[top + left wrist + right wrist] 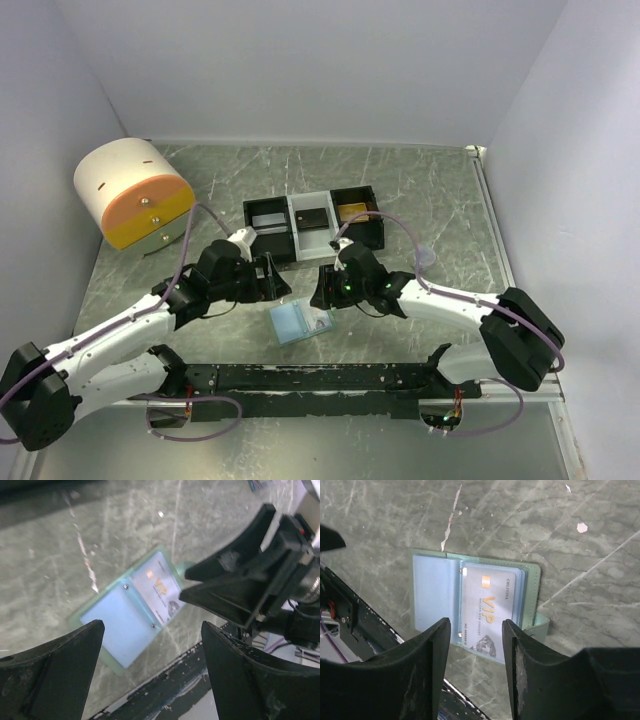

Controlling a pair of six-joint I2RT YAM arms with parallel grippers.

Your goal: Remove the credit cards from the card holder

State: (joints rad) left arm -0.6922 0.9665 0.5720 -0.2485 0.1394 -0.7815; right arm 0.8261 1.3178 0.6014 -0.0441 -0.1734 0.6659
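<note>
The card holder (300, 322) lies open and flat on the table near the front rail, pale blue inside with a sage-green rim. It also shows in the left wrist view (131, 607) and the right wrist view (434, 592). A pale "VIP" credit card (491, 607) sits in its right panel, also seen in the left wrist view (161, 589). The left panel looks bare. My left gripper (278, 280) is open, just left of and above the holder. My right gripper (318, 288) is open, hovering over the holder's right panel. Neither touches it.
A black-and-white three-compartment tray (312, 222) stands behind the grippers, a yellowish item in its right compartment. A white and orange cylindrical drawer unit (133, 193) stands at the back left. The black front rail (310, 378) runs just below the holder.
</note>
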